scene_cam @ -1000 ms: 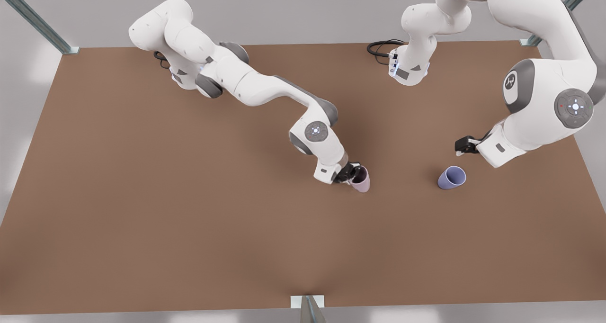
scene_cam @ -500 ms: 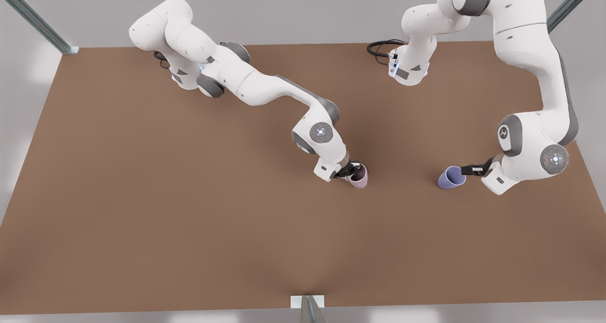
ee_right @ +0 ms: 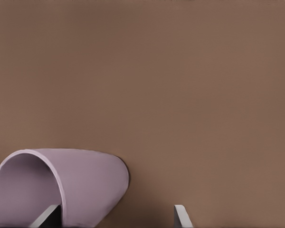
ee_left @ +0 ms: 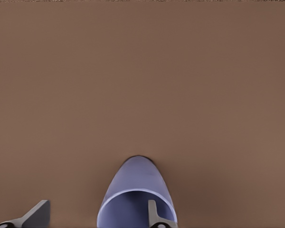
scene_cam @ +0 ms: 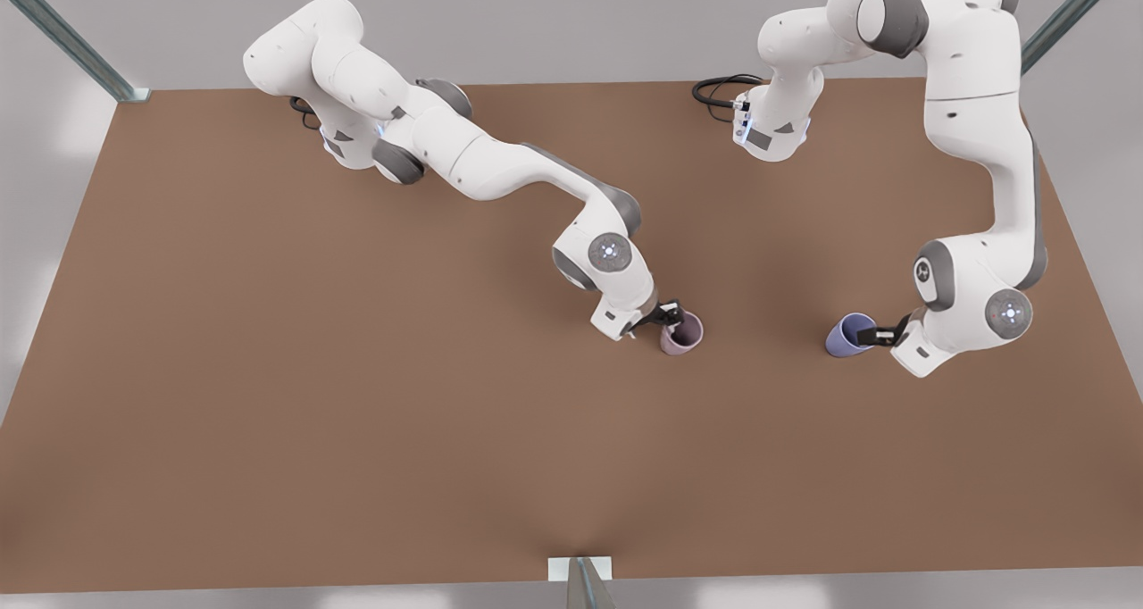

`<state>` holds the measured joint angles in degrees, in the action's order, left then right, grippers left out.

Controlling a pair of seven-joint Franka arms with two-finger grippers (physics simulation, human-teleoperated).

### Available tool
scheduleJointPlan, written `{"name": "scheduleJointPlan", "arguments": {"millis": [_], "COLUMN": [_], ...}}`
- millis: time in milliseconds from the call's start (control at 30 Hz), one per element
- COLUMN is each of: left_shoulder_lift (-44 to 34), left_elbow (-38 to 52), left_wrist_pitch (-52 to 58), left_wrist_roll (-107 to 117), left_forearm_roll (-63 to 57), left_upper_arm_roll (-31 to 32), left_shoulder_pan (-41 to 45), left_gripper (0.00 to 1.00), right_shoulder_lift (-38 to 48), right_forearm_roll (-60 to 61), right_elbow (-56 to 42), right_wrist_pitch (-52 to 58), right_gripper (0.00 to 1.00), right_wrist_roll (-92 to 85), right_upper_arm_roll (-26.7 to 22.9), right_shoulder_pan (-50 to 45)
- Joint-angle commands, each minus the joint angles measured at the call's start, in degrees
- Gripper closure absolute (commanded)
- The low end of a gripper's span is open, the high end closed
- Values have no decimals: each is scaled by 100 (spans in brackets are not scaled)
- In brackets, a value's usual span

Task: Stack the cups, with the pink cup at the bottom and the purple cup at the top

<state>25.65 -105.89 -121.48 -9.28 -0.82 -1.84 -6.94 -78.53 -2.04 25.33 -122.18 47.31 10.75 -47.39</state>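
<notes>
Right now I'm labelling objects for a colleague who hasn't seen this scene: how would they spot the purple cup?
On the brown table, look toward the front view's right, where the left gripper reaches one finger inside a cup's rim. That is the purple cup: bluish lavender, unlike the mauve pink cup nearer the middle.

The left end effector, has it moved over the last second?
Yes. The left end effector came down toward the front view's lower left and now straddles the purple cup's rim, one finger inside; the cup stayed put.
</notes>
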Motion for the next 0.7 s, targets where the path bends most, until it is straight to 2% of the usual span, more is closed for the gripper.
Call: {"name": "scheduleJointPlan", "arguments": {"millis": [0, 233, 467, 500, 633, 667], "left_shoulder_lift": [37, 177, 1, 1, 10, 28], "left_elbow": [-2, -20, -29, -29, -37, -99], "left_wrist_pitch": [-307, -263, -60, -60, 10, 36], "left_wrist_roll": [-144, -144, -135, -135, -144, -153], "left_forearm_roll": [-6, -6, -6, -6, -6, -15], "left_upper_arm_roll": [0, 0, 0, 0, 0, 0], "left_shoulder_pan": [-18, -18, -18, -18, -18, -18], "left_gripper": [0, 0, 0, 0, 0, 0], "right_shoulder_lift": [4, -5, 74, 144, 724, 1251], "right_forearm_roll": [2, -16, 2, 2, 11, -16], "right_elbow": [-2, 42, 51, 42, 16, 331], "right_wrist_pitch": [-438, -544, -368, -175, 1265, 1575], "right_gripper": [9, 8, 4, 1, 0, 0], "right_wrist_roll": [270, 270, 261, 252, -205, -249], "right_upper_arm_roll": [6, -3, -29, -29, -47, -126], "right_shoulder_pan": [-33, -69, -51, -25, 195, 476]}}
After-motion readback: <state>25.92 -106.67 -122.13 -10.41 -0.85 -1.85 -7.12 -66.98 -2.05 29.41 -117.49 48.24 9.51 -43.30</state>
